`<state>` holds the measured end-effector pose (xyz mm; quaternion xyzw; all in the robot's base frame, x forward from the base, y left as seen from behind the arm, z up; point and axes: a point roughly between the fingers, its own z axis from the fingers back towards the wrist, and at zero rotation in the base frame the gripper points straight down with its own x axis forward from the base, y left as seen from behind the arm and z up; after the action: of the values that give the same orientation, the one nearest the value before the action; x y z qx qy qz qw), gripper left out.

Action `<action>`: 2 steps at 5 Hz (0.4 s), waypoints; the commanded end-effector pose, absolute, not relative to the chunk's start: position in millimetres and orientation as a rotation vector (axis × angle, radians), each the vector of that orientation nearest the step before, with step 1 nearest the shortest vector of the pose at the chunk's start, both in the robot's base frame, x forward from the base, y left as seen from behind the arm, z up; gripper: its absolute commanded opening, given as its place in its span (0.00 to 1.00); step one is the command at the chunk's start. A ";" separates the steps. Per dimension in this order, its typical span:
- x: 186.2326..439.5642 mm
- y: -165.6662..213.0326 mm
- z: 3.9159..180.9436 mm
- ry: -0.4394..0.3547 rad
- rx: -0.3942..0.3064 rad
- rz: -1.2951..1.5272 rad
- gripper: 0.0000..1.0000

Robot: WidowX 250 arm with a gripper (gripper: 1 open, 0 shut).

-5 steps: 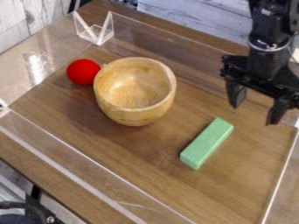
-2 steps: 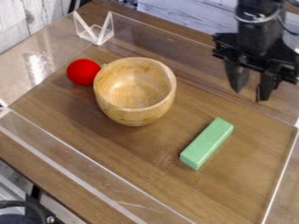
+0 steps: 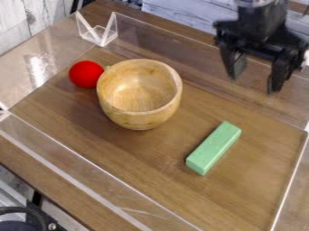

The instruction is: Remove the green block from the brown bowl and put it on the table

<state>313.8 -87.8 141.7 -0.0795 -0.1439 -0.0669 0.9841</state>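
Okay, so going left to right here. Way over to the lower left of the end effector [image 3: 256, 79] in this view, there's a bit of dark hardware [image 3: 27, 219] poking into the bottom corner. The red ball [image 3: 86, 73] sits well off to the end effector's left, just beside the bowl, with a little green piece [image 3: 107, 68] showing on the bowl side. Up and left from the end effector is a clear plastic stand [image 3: 98, 30], kinda angular.

Next up is the brown bowl [image 3: 139, 94], upright on the wood-grain tabletop [image 3: 133, 167], left of the end effector and a touch lower in the view. You can see right down to its bare wooden inside.

The green block [image 3: 214, 148] is out of the bowl, lying flat on the tabletop, below and a little left of the end effector, well apart from it. It's slanted, with its top end leaning toward the right.

Last, the end effector itself: black, somewhat blurry, up at the right. It's released, fingers spread wide, with tabletop visible between them.
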 end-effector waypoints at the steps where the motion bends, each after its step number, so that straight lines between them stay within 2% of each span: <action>1: 324.3 -64.6 158.5 -0.340 -0.172 -0.188 1.00; 2: 329.1 -31.5 158.3 -0.332 -0.186 -0.219 1.00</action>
<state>323.0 -32.9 142.1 -0.0954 -0.1369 -0.1036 0.9805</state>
